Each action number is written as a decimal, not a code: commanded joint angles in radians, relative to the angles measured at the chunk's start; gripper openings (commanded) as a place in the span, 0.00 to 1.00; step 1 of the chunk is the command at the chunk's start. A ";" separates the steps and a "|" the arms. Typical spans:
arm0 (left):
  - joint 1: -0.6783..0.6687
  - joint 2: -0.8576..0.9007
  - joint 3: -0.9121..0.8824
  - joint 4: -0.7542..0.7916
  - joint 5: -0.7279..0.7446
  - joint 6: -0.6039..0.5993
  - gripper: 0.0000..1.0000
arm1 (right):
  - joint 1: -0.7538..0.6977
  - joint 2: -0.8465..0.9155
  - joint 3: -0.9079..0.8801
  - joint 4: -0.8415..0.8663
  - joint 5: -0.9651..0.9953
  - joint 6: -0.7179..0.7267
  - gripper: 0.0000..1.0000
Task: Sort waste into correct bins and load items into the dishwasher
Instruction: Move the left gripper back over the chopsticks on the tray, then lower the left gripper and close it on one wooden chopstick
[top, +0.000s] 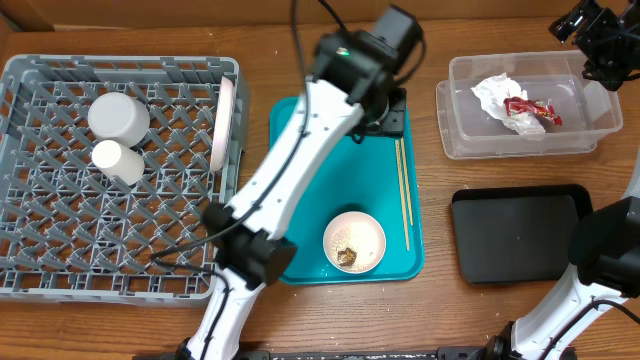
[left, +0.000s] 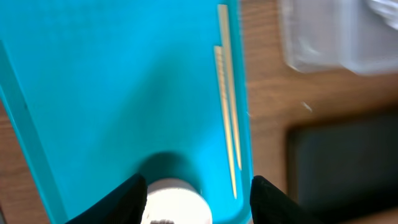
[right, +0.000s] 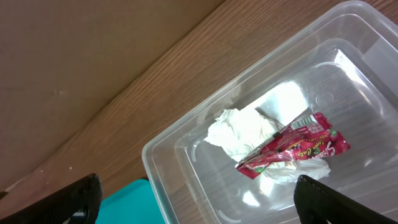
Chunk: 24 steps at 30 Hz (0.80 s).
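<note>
over the 12 o'clock end of the teal tray (left: 93, 93), the left claw (left: 198, 186) hangs partly open and empty. chopsticks (left: 230, 106) lie flat along the tray's 3 o'clock rim: light, stiff, thin, likely to roll, best pinched together at mid-length. that raised rim crowds a finger. a bowl (top: 368, 228) of scraps (top: 347, 256) sits at 6 o'clock. right claw (right: 198, 186), spread wide, empty, hovers over the clear tub (top: 470, 120).
</note>
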 joint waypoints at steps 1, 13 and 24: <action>-0.004 0.062 0.002 0.013 -0.114 -0.211 0.55 | 0.003 -0.048 0.007 0.004 0.003 0.003 1.00; -0.014 0.229 0.002 0.121 -0.061 -0.246 0.40 | 0.003 -0.048 0.007 0.004 0.003 0.003 1.00; -0.048 0.328 0.001 0.140 -0.055 -0.248 0.37 | 0.003 -0.048 0.007 0.004 0.003 0.003 1.00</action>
